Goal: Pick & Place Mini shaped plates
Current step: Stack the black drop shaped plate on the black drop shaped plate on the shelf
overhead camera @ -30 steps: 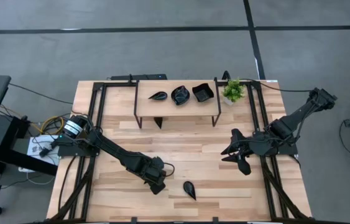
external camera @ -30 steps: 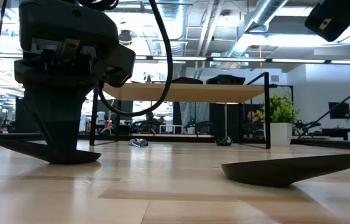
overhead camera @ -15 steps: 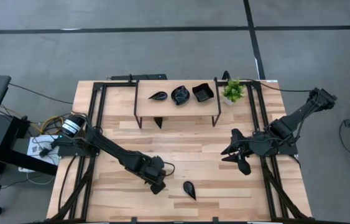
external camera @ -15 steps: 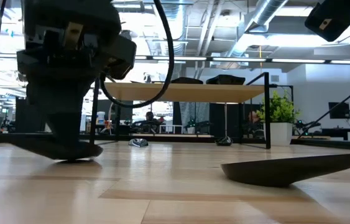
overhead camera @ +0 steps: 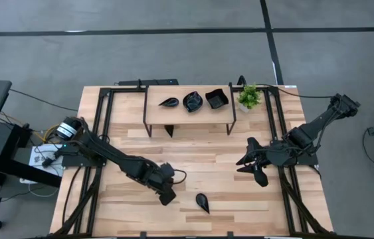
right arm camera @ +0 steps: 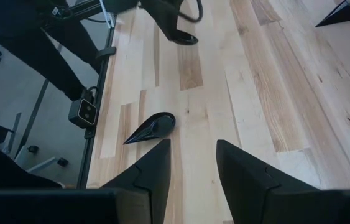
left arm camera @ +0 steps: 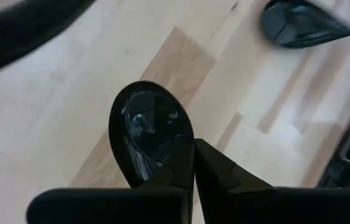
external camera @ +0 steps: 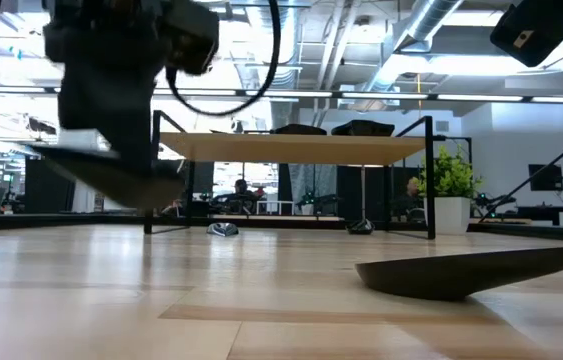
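Note:
My left gripper [overhead camera: 167, 196] is near the table's front middle, shut on one mini shaped plate [left arm camera: 150, 124], a glossy black oval dish. In the low view that plate [external camera: 111, 175] hangs above the wood. A second black, teardrop-shaped plate [overhead camera: 202, 202] rests on its underside on the table just right of it. Three more black plates [overhead camera: 192, 101] sit on top of the wooden shelf [overhead camera: 188, 111] at the back. My right gripper [overhead camera: 250, 166] waits open above the table's right side, holding nothing. My left gripper pinches the plate's rim [left arm camera: 186, 144] between its two fingers, one finger [left arm camera: 173, 174] over the dish's inside and the other outside it. The fingers slant down from above. The plate is lifted clear of the table and tilted.
A small green potted plant [overhead camera: 248, 97] stands at the shelf's right end. Black frame rails [overhead camera: 103, 126] run along both sides of the table. Bare wood lies between the shelf and the two grippers.
My left gripper has risen from the table and carried the black plate up with it. The plate lay flat on the wood before and now hangs clear of it, tipped.

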Robot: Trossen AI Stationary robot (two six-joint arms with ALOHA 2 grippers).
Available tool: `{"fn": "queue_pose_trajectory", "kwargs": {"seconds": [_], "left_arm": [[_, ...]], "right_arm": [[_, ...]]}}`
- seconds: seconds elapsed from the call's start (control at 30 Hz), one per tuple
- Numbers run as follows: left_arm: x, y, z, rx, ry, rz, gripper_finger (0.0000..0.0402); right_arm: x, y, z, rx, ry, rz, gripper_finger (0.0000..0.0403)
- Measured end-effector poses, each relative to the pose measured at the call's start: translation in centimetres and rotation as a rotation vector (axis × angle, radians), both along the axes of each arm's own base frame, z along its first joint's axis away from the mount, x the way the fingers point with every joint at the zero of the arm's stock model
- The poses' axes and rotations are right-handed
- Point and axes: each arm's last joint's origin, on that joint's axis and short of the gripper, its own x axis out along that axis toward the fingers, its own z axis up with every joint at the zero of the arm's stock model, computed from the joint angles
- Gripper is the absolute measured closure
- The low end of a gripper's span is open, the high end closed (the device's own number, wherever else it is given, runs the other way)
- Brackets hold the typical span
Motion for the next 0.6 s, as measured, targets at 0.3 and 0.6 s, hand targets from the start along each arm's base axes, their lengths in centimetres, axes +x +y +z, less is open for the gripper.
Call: {"fn": "queue_pose_trajectory", "kwargs": {"seconds": [0.3, 0.6], "left_arm": [[-1.5, 1.2, 5.0, 0.089, -0.197, -0.065, 0.0394], [-3.9, 4.3, 10.9, 0.309, -0.439, -0.160, 0.0393]], "right_arm": [[0.0, 0.0, 0.0, 0.000, 0.000, 0.000, 0.0278], [0.0, -0.1, 0.0, 0.053, 0.003, -0.072, 0.0278]]}}
